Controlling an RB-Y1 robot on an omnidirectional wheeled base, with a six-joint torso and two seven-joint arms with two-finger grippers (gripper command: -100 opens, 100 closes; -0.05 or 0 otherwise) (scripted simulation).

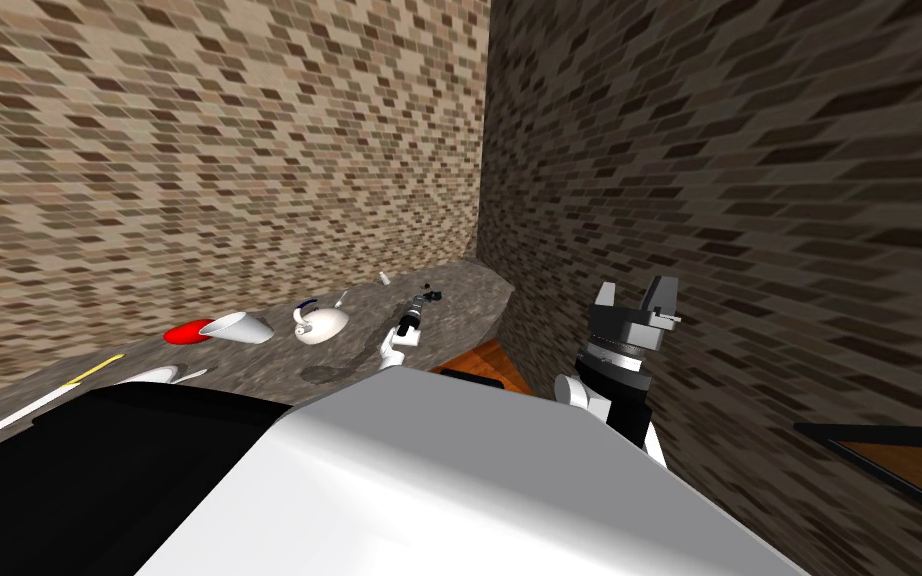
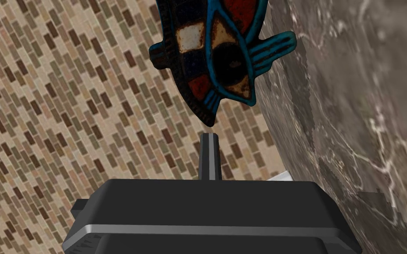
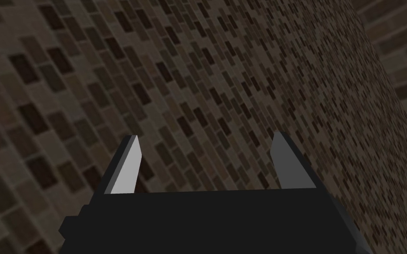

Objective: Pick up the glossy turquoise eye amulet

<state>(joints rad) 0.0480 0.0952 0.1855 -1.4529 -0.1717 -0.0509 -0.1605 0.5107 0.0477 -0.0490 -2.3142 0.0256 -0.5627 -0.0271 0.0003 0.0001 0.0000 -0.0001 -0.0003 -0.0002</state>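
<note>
The eye amulet [image 2: 218, 53], turquoise-edged with red, white and dark fields, stands on edge against the grey marbled counter [image 2: 352, 110]; the tiled wall is behind it. My left gripper [image 2: 209, 136] is shut, its fingers [image 2: 209, 154] pressed together into one narrow blade. The amulet's pointed end lies just past the fingertips and is not between them. In the head view the left gripper [image 1: 419, 303] reaches along the counter [image 1: 469, 300] toward the small dark amulet [image 1: 434, 292] near the wall corner. My right gripper [image 1: 637, 300] is raised beside the right wall, open and holding nothing.
On the counter to the left of my arm are a white teapot [image 1: 321, 323], a white cup on its side [image 1: 237, 327] and a red disc [image 1: 187, 332]. Brick-tiled walls meet in a corner just behind the amulet. An orange-brown floor [image 1: 479, 362] shows below the counter's end.
</note>
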